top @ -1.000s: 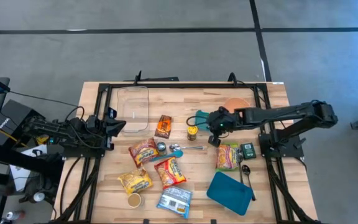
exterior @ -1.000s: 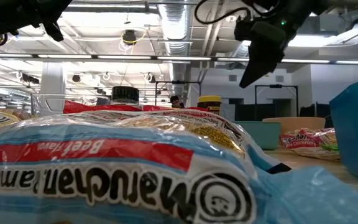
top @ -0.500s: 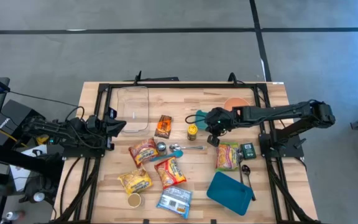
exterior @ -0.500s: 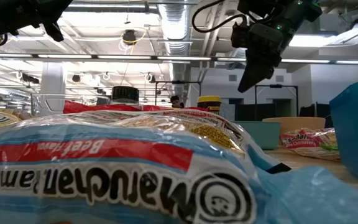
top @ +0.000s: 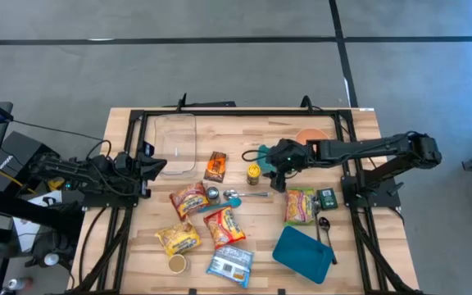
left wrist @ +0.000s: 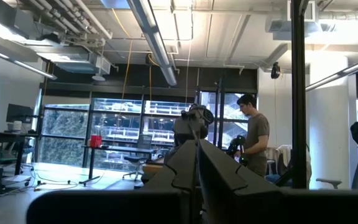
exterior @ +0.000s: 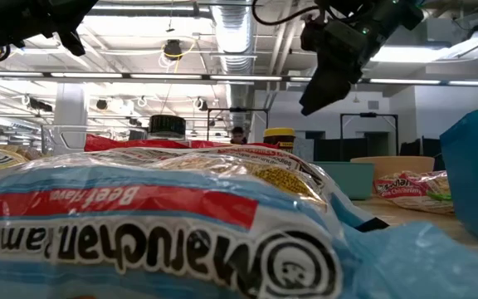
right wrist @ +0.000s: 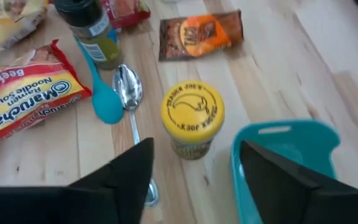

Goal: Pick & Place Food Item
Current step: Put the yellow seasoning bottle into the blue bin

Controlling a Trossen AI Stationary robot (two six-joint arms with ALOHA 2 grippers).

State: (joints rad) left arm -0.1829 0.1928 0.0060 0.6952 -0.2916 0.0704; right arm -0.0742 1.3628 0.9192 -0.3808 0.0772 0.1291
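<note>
Right gripper [right wrist: 194, 171] open above yellow-lidded jar [right wrist: 192, 118].

The wooden table [top: 351, 270] has lots of food on it. A jar with a yellow lid [right wrist: 192, 114] stands beside a teal tub [right wrist: 284, 168], near a metal spoon [right wrist: 129, 93], noodle packets [top: 224, 227] and a clear dish [top: 175, 141].

Setting: robotics lab in an open industrial office space. Evidence: exposed ceiling ducts [exterior: 237, 33] and pipes, strip lights, grey concrete floor [top: 220, 65] with taped lines; wooden table [top: 244, 131] in a black metal frame; desks with monitors [left wrist: 17, 113], large windows [left wrist: 120, 130]; a person [left wrist: 253, 140] standing in the background
</note>
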